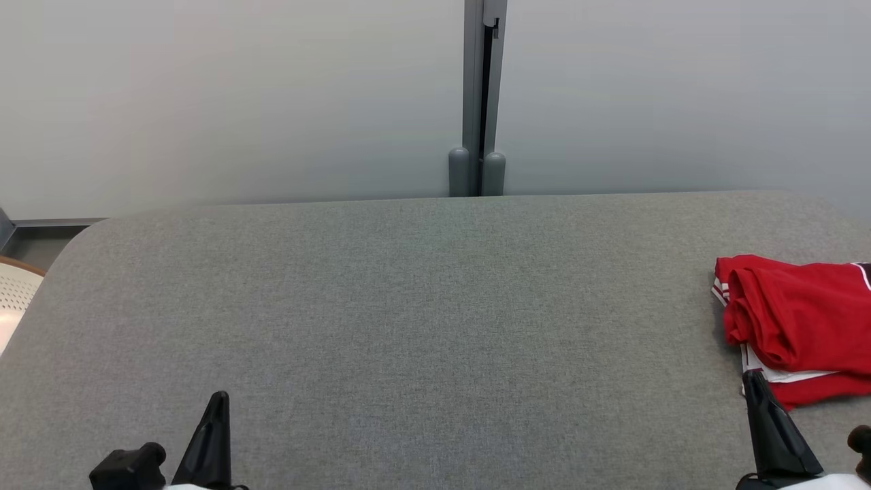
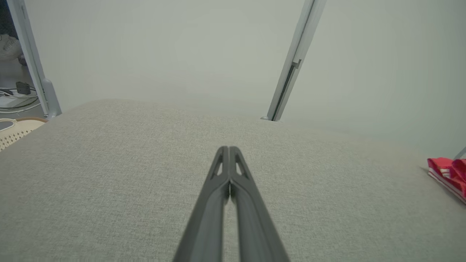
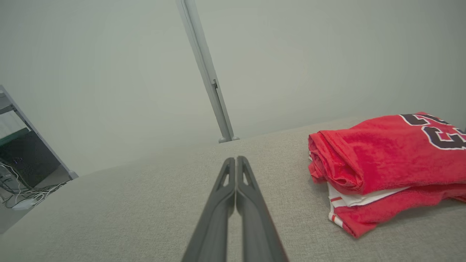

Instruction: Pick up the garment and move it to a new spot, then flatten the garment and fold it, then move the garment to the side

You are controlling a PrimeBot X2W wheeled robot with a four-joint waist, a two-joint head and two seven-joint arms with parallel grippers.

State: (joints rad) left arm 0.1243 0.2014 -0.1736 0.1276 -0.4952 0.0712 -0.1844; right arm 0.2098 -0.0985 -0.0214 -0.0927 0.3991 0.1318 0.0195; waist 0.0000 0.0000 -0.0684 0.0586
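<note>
Pincers both narrow, fingers pressed together, nothing held: left pincer [image 1: 218,401] at the lower left of the head view, right pincer [image 1: 751,378] at the lower right. Both sit over the near edge of the desk [image 1: 435,306], a grey fabric-covered top with rounded corners.

Left wrist view: left pincer [image 2: 228,150] tips meet, only a hairline slit lower down. Bare desk [image 2: 109,189] lies all around it. The tips don't touch the fabric.

Right wrist view: right pincer [image 3: 236,159] same, tips together, over bare desk [image 3: 127,218].

Garment [image 1: 796,320] is a red jersey, folded into a thick bundle, lying on the far right of the desk and cut by the head view's right edge. It has white trim with red stripes at the folded edge, and a white layer peeks out between the red ones. Dark numerals with a white outline show on top in the right wrist view, where the garment [image 3: 382,153] lies to the right of the fingers with a strip of bare desk between, not touching. In the head view the right pincer tip lines up with the garment's near left corner. From the left wrist the garment [image 2: 447,173] is a small red bit at the right edge, well apart from the left pincer.

Plain pale wall [image 1: 204,95] stands behind the desk, split by a grey post [image 1: 480,95]. A pale perforated basket [image 1: 13,292] is off the desk's left end. Cables [image 3: 22,193] lie on the floor.
</note>
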